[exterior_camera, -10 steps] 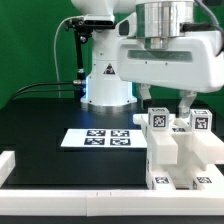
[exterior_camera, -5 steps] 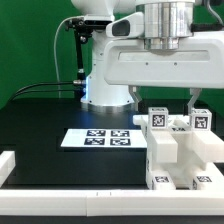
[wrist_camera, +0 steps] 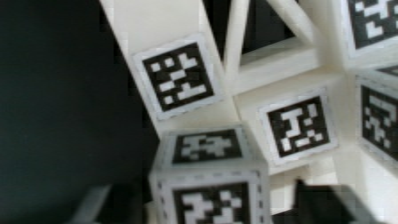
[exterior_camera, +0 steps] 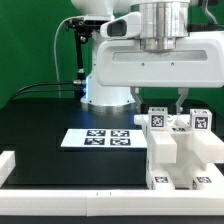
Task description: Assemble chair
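Several white chair parts (exterior_camera: 185, 150) with black-and-white tags stand packed together on the black table at the exterior view's right. My gripper (exterior_camera: 162, 106) hangs straight above them, its dark fingers (exterior_camera: 181, 100) spread to either side of a tagged post (exterior_camera: 157, 119). In the wrist view the gripper (wrist_camera: 217, 206) is open. The tagged top of a white part (wrist_camera: 217, 196) lies between its two dark fingers (wrist_camera: 100, 200), close to both. More tagged white parts (wrist_camera: 178, 78) fill the view beyond it. The fingertips are visible at the top of the post in the exterior view.
The marker board (exterior_camera: 97, 138) lies flat on the table left of the parts. A white rim (exterior_camera: 60, 190) runs along the table's front and left edge. The arm's white base (exterior_camera: 105, 85) stands at the back, with black cables to its left.
The hand has shifted a little toward the exterior view's left above the parts. The chair parts have not moved.
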Action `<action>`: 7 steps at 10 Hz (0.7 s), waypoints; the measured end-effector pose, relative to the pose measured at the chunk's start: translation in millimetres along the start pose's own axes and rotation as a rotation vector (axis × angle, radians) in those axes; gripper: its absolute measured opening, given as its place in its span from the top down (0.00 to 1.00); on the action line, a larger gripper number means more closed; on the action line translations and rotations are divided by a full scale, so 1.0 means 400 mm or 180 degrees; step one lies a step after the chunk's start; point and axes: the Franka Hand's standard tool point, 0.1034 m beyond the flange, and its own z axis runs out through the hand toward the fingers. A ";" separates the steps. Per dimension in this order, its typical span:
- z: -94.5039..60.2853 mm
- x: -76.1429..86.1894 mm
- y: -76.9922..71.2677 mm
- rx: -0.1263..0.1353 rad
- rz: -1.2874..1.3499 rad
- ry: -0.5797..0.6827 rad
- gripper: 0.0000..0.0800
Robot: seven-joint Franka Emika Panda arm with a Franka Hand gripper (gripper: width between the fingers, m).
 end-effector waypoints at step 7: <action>0.002 0.010 -0.006 -0.0051 0.2754 -0.0077 0.65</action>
